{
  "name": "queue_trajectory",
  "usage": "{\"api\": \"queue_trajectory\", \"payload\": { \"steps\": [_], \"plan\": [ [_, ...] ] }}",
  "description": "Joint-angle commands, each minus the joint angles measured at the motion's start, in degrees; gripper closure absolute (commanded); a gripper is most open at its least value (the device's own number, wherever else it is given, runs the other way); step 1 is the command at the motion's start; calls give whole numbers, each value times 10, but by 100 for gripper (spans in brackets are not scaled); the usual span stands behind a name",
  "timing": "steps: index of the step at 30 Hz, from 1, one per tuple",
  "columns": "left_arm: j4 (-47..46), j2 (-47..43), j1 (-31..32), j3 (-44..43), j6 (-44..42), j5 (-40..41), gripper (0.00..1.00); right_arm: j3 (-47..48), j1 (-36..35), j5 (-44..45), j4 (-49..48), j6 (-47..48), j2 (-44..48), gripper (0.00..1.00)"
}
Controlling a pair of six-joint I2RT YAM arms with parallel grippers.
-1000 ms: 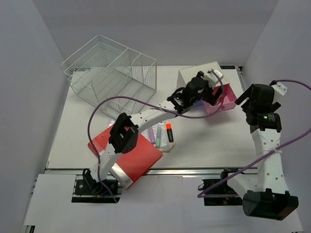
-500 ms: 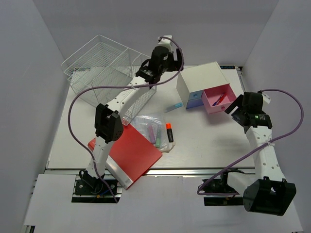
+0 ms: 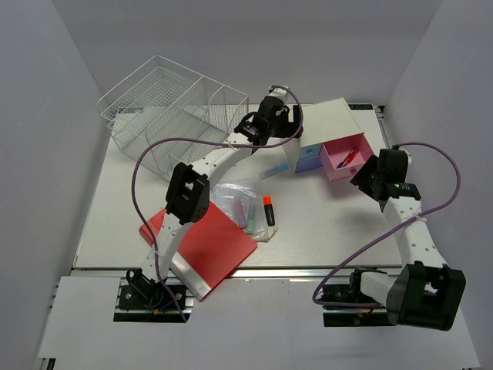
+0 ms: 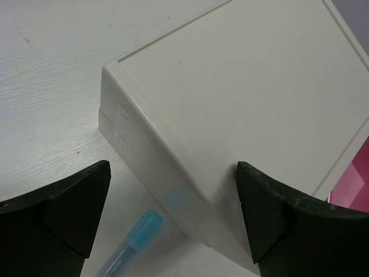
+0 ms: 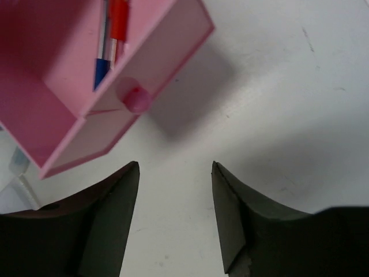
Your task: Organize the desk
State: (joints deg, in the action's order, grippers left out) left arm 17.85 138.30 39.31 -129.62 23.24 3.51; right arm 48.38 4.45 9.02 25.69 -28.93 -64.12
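The white desk [image 3: 323, 223] carries a small white drawer box [image 3: 320, 119] with its pink drawer [image 3: 343, 160] pulled out. The pink drawer [image 5: 57, 69] holds a red and a blue pen [image 5: 112, 34]. My left gripper [image 3: 287, 135] is open and empty above the box's left corner [image 4: 248, 98]. A light blue marker [image 4: 132, 242] lies on the desk below it, also seen from above [image 3: 271, 171]. My right gripper [image 3: 368, 176] is open and empty just right of the pink drawer; in the right wrist view the gripper [image 5: 174, 167] is short of the drawer knob [image 5: 137, 99].
A clear plastic bag with several highlighters [image 3: 246, 204] lies mid-desk, next to a red folder [image 3: 204, 243] at the front left. A white wire basket [image 3: 173, 116] stands at the back left. A metal rail [image 3: 254, 270] runs along the front edge.
My left gripper swung from the drawer box back toward the basket, then returned to the box's left corner. My right gripper moved in closer to the pink drawer.
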Motion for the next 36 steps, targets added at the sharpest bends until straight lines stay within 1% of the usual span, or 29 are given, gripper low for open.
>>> {"api": "queue_trajectory", "payload": {
  "steps": [1, 3, 4, 5, 6, 12, 15, 16, 18, 19, 23, 27, 30, 32, 33, 34, 36],
  "plan": [
    [7, -10, -5, 24, 6, -10, 2, -7, 2, -75, -107, 24, -17, 43],
    [10, -15, -4, 47, 2, -11, 2, -11, 2, -85, -164, 24, -38, 49],
    [9, -15, -4, 56, 0, -12, 2, -7, 1, -84, -175, 17, -48, 50],
    [8, -17, -4, 64, -3, -17, 2, -1, 1, -99, -185, 18, -60, 55],
    [9, -18, -4, 73, -6, -21, 2, 18, 0, -102, -195, 19, -87, 56],
    [17, -15, -4, 77, -21, -17, 2, 79, -5, -124, -235, 20, -180, 60],
    [18, -11, -4, 75, -30, -21, 2, 88, -12, -144, -284, 12, -208, 60],
    [31, -1, -4, 67, -34, -31, 2, 87, -16, -146, -315, 9, -213, 60],
    [49, 12, -4, 38, -46, -40, 3, 87, -21, -152, -345, 5, -233, 60],
    [58, 18, -4, 34, -49, -56, 4, 89, -25, -152, -356, 3, -240, 59],
    [61, 12, -4, 50, -62, -47, 4, 118, -35, -145, -390, 4, -278, 52],
    [68, 7, -4, 51, -71, -43, 4, 134, -41, -153, -398, 4, -299, 48],
    [70, 7, -4, 51, -73, -44, 4, 135, -43, -150, -397, 10, -306, 42],
    [75, 6, -4, 50, -76, -44, 3, 136, -44, -146, -390, 24, -308, 40],
    [76, 7, -4, 51, -76, -26, 3, 138, -44, -140, -371, 31, -308, 40],
    [81, 7, -4, 50, -76, -25, 3, 140, -44, -140, -362, 40, -307, 40],
    [83, 5, -4, 50, -77, -21, 3, 132, -44, -152, -348, 92, -297, 39]
  ]
}}
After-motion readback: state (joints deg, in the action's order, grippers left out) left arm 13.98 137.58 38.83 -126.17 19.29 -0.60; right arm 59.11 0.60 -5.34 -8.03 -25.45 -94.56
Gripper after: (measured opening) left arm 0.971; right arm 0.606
